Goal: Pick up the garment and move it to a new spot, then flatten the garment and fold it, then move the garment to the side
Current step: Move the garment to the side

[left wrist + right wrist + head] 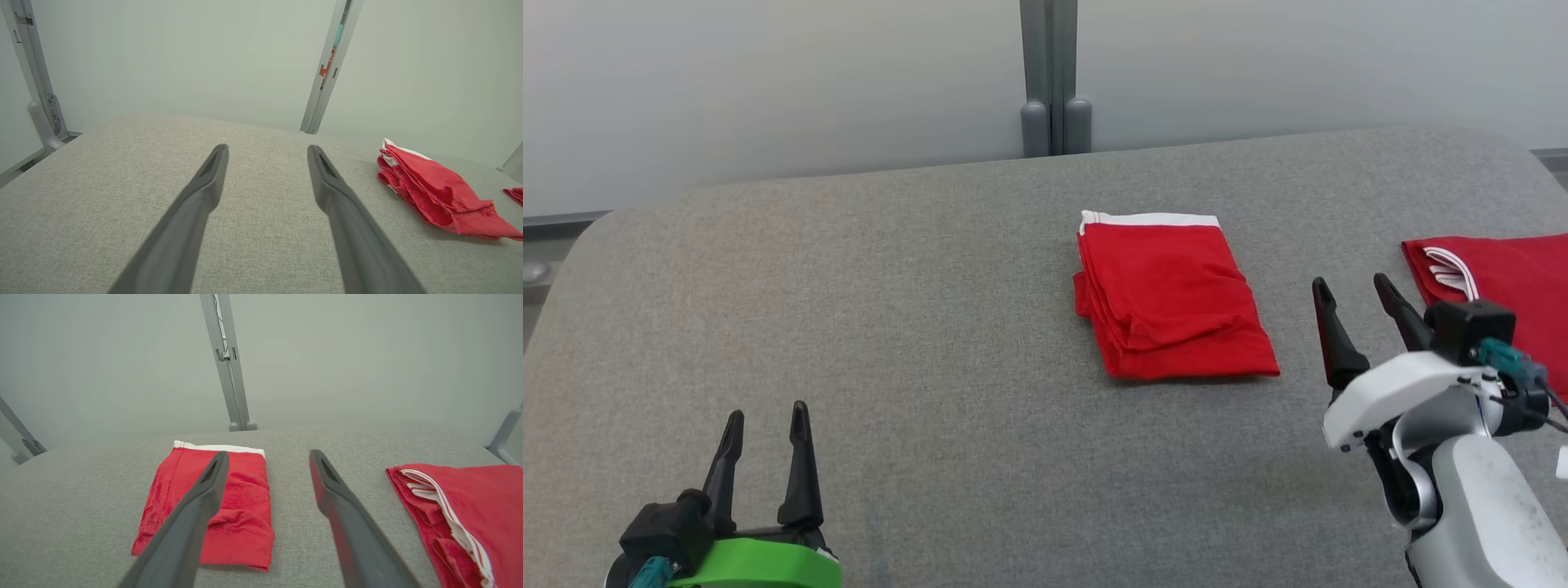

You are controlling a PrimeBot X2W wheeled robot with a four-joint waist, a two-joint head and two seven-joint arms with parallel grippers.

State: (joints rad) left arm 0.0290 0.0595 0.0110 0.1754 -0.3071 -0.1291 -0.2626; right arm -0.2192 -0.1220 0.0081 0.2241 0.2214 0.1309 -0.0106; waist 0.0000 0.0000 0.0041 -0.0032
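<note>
Over grey table [849, 286], left end effector [768, 411] and right end effector [1349, 282] gape empty; left wrist view shows garment [433, 196] edge-on.

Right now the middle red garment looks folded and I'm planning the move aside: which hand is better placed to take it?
Probably the right. The right hand, open, hangs just beside the folded red garment, off its right edge. The left hand, also open, sits far away at the near left.

Looks like a lab test bay: grey padded table [849, 327], plain pale partition panels [768, 82], grey metal posts [1049, 73].
</note>
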